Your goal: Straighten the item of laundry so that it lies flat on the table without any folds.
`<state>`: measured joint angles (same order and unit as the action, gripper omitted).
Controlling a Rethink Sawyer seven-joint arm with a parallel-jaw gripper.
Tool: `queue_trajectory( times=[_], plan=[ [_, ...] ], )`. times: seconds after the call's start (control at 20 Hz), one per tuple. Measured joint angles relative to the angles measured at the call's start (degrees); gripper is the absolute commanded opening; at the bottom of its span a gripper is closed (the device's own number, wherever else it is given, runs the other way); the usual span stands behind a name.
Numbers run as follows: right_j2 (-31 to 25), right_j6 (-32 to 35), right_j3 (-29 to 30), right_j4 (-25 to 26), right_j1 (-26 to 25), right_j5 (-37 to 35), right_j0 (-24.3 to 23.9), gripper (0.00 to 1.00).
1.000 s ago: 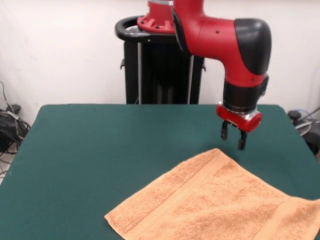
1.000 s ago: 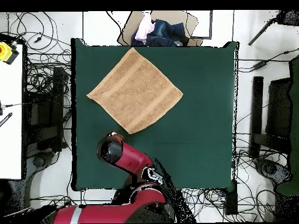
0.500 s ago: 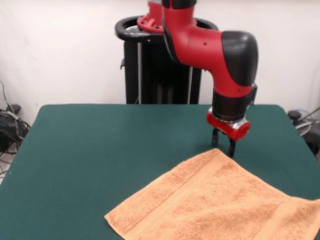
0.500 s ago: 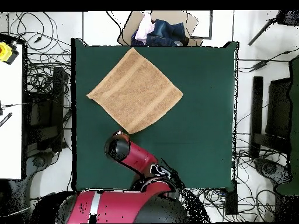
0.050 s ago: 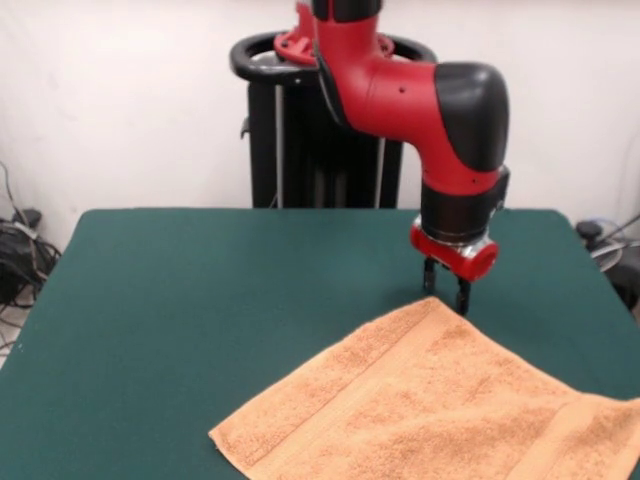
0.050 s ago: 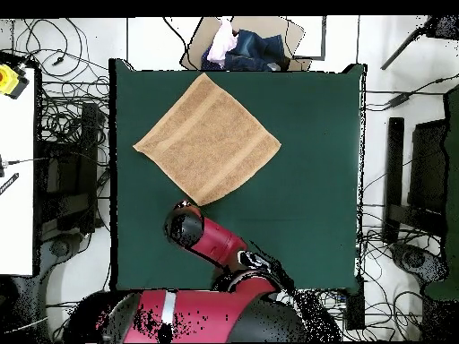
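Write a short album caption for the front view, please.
Red and black robot arm's gripper poised at the far corner of a light orange-tan terry-cloth towel on the dark green felt table.

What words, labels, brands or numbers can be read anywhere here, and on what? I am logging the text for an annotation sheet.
None: no readable text shows in either view.
The towel, the table and the arm above the gripper carry no lettering that can be made out.
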<state>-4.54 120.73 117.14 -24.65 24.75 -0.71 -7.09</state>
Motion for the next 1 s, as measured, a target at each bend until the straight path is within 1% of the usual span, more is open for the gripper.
queue_trajectory(
  times=[0.1, 0.35, 0.7, 0.8, 0.95, 1.0],
  plan=[
    [-0.6, 0.0, 0.0, 0.7, 0.0, -0.4, -1.0, 1.0],
    [-1.1, 0.0, 0.2, 0.9, 0.1, -0.4, -1.7, 1.0],
    [-1.0, 0.0, 0.4, 0.9, 1.9, -0.4, -3.4, 1.0],
    [-0.8, 0.0, 0.4, 0.9, 2.4, -0.4, -3.1, 1.0],
    [1.0, 0.0, 0.4, 0.5, 4.0, -0.8, -0.9, 1.0],
    [2.9, 0.0, 0.5, 0.2, 5.8, -2.3, 1.6, 1.0]
  ],
)
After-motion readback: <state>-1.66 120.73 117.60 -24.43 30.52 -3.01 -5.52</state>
